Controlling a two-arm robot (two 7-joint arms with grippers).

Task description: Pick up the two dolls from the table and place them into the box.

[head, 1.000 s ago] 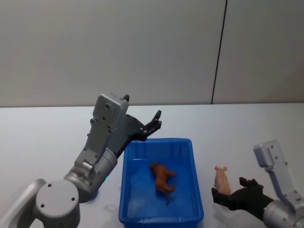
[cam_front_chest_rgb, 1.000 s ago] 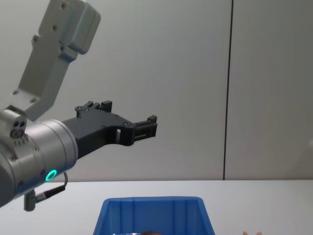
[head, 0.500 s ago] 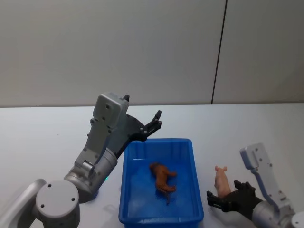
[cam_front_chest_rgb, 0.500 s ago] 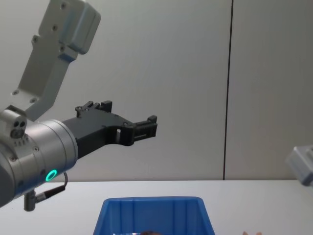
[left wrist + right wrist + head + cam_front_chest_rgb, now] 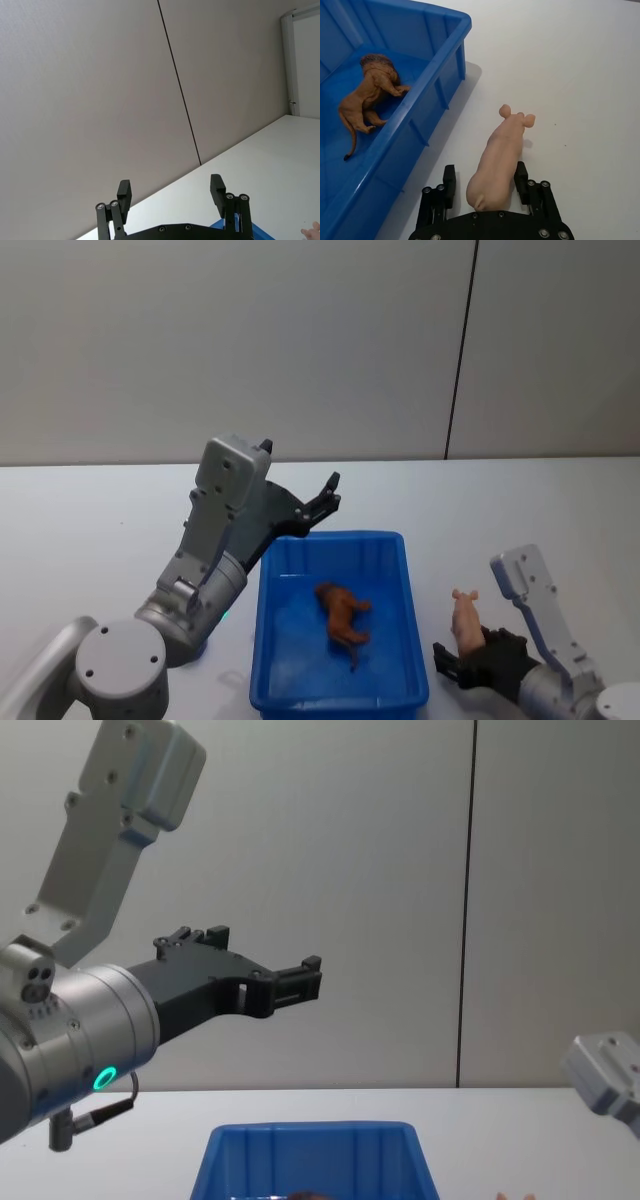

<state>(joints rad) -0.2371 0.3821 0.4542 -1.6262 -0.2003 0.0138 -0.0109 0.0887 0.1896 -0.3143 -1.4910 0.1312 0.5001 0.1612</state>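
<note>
Pink doll (image 5: 497,160) lies on the tabletop (image 5: 580,75) just beside the box (image 5: 437,82), its rear end between the spread, unclamped fingers of the right pincer (image 5: 485,180). Brown doll (image 5: 342,615) lies inside the box. Left pincer (image 5: 325,498) hangs released above the box's far rim.

Soft, even light is falling from overhead. The white table (image 5: 580,75) is glowing bright without glare. The blue bin (image 5: 445,14) is casting a faint grey shadow along its outer wall, and the pink pig doll (image 5: 497,155) is throwing a small soft one beside its head. The grey wall (image 5: 250,340) is shading smoothly.
</note>
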